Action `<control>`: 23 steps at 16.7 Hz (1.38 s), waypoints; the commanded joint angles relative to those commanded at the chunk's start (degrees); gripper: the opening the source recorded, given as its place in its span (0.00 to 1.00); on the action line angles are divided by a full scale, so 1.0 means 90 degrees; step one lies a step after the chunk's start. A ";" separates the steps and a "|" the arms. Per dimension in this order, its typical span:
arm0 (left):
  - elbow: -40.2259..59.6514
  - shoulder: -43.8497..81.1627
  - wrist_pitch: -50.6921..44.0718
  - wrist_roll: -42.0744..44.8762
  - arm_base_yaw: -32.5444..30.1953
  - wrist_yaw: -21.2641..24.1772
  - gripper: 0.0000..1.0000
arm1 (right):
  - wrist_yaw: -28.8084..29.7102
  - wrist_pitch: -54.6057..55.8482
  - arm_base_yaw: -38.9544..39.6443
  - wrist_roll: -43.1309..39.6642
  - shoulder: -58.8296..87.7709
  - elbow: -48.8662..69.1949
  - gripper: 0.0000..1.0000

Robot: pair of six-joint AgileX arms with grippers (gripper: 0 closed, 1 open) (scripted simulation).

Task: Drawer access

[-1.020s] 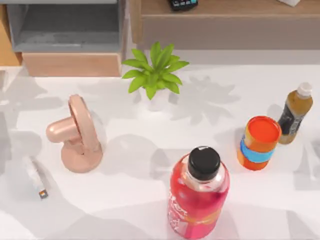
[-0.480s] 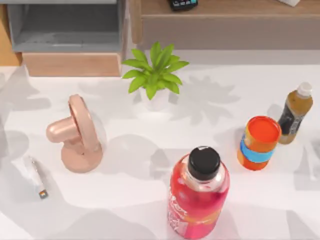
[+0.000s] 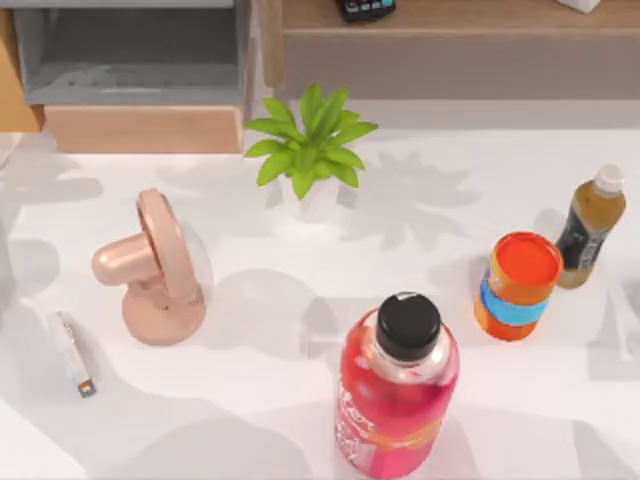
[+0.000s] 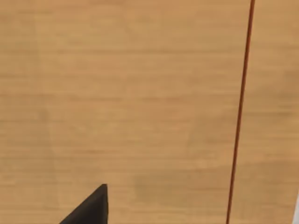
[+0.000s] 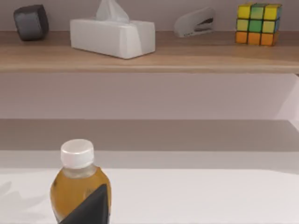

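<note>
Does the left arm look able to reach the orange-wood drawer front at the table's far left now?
Probably yes. The left wrist view has orange-tan wood close ahead, with nothing between it and the left gripper's dark fingertip. In the top view that drawer front sits beside the grey tray.

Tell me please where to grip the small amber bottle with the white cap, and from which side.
Grip the amber bottle around its body, below the white cap: it stands upright and the body is wider than the neck. Probably come level from the table's right side, since the orange can stands close on its left.
</note>
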 joint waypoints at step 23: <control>0.0000 0.0000 0.0000 0.0000 0.0000 0.0000 0.00 | 0.0000 0.0000 0.0000 0.0000 0.0000 0.0000 1.00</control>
